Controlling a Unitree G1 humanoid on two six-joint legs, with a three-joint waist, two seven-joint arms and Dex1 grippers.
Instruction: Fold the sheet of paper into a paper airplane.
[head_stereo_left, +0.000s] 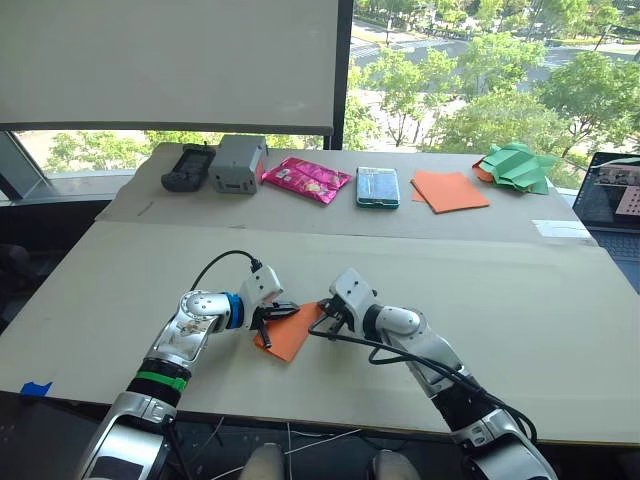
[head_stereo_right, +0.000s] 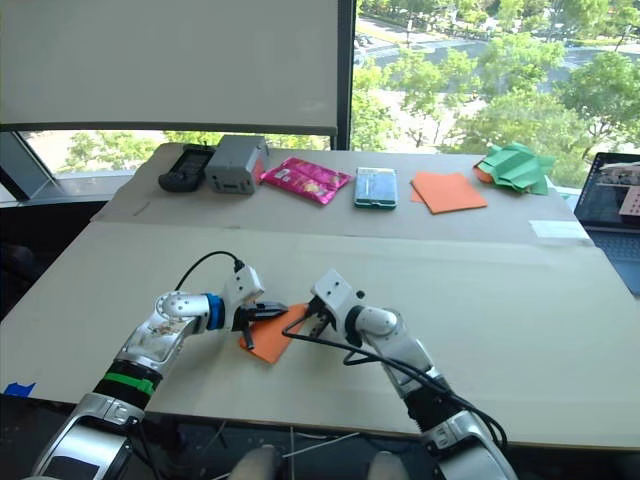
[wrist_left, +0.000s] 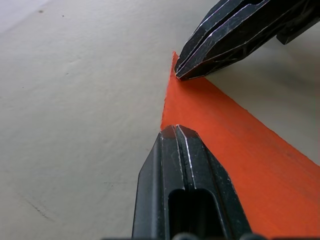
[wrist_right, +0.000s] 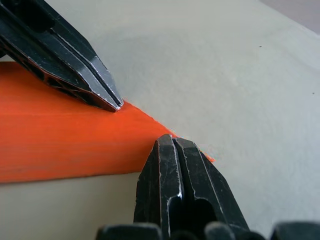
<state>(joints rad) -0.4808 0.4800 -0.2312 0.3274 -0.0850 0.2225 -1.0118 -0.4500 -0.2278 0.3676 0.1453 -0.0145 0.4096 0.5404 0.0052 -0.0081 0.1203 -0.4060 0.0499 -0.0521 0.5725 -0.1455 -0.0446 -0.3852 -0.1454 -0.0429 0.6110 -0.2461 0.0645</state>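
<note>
In the middle of the front part of the table (head_stereo_left: 560, 330), the folded orange sheet of paper (head_stereo_left: 291, 335) is pinned flat by the closed tips of the left gripper (head_stereo_left: 284, 309) and right gripper (head_stereo_left: 324, 313), both pressed shut at the same pointed end; whether either actually pinches the paper cannot quite be told. Should one tip drag sideways, the thin sheet could be skewed or torn and the crease spoiled. Farther back, well out of the way, a pink packet (head_stereo_left: 306, 179), a grey box (head_stereo_left: 237, 163), smooth orange sheets (head_stereo_left: 449, 191) and crumpled green paper (head_stereo_left: 517, 166) are laid along the window.
</note>
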